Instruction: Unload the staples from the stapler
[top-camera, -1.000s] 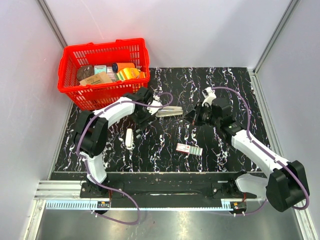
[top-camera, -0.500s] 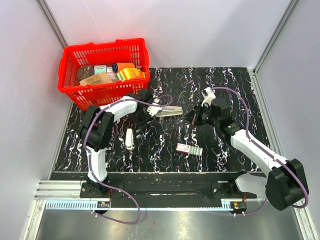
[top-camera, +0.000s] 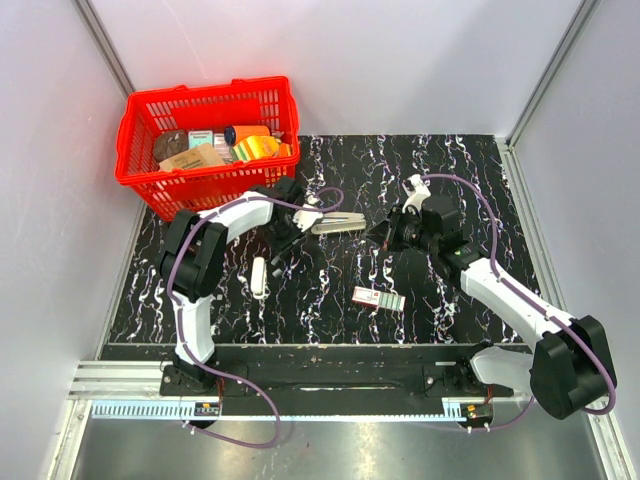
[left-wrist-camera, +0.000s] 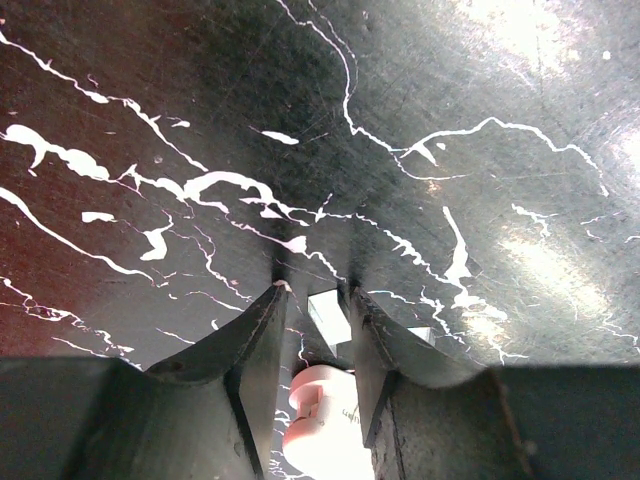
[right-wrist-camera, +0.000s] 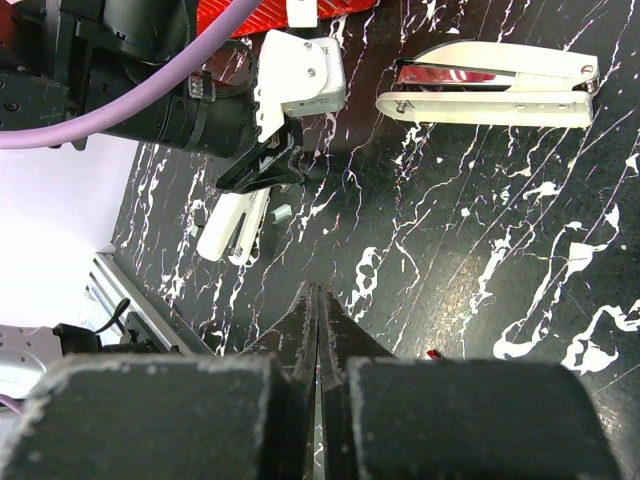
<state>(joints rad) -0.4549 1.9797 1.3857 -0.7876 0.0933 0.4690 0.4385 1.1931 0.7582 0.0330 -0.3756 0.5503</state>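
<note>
left gripper (left-wrist-camera: 315, 293) hangs narrowly parted near the stapler (right-wrist-camera: 490, 85).

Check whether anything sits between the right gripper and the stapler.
Nothing visible does: only bare marbled table separates the shut right gripper from the stapler. The left gripper and the white bar lie off to one side, clear of that line.

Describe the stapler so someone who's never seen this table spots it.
Find the red basket at the far left of the black table. Right of its near corner lies the stapler: long, slim, silvery-white, unlike the short white bar and red-and-white box nearer the front.
</note>
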